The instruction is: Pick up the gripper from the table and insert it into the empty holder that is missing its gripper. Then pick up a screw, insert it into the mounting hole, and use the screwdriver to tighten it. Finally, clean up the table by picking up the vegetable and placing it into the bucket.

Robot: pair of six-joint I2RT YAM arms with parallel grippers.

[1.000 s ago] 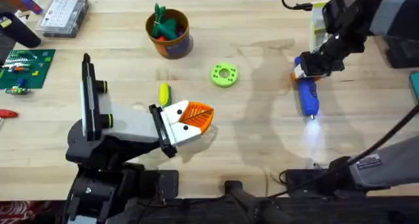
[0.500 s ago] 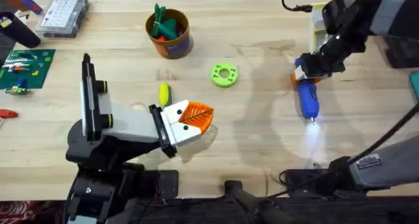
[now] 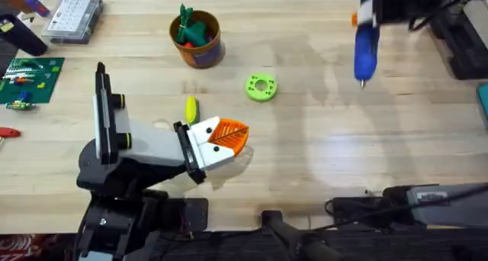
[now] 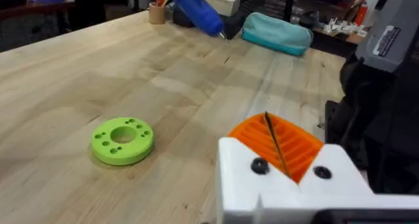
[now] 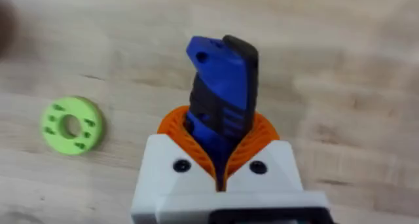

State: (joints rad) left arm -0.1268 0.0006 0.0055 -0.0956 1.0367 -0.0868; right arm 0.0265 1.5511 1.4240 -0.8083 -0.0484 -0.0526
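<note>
Left arm: resting low at the near left of the wooden table (image 3: 305, 162), its body lying across the boards.
Left gripper (image 3: 227, 139): white body with orange ribbed pads pressed together, nothing between them; the tips sit just beside a small yellow piece (image 3: 191, 108).
Bucket (image 3: 197, 37): small round orange-brown pail with a dark blue label, standing at the far side left of centre; green and orange items stick up out of it.
Green ring (image 3: 261, 87): bright green flat disc with a centre hole and small holes around it, lying alone at mid-table, right of the yellow piece and well apart from the bucket.
Screwdriver (image 3: 366, 43): pen-shaped, blue with black trim, thin metal bit at the tip; lifted off the table at the far right, bit end toward the near side, clear of the boards.
Right gripper (image 5: 221, 160): orange pads pinching the screwdriver's body, with the blue-and-black end standing out beyond the fingers (image 5: 262, 135).
</note>
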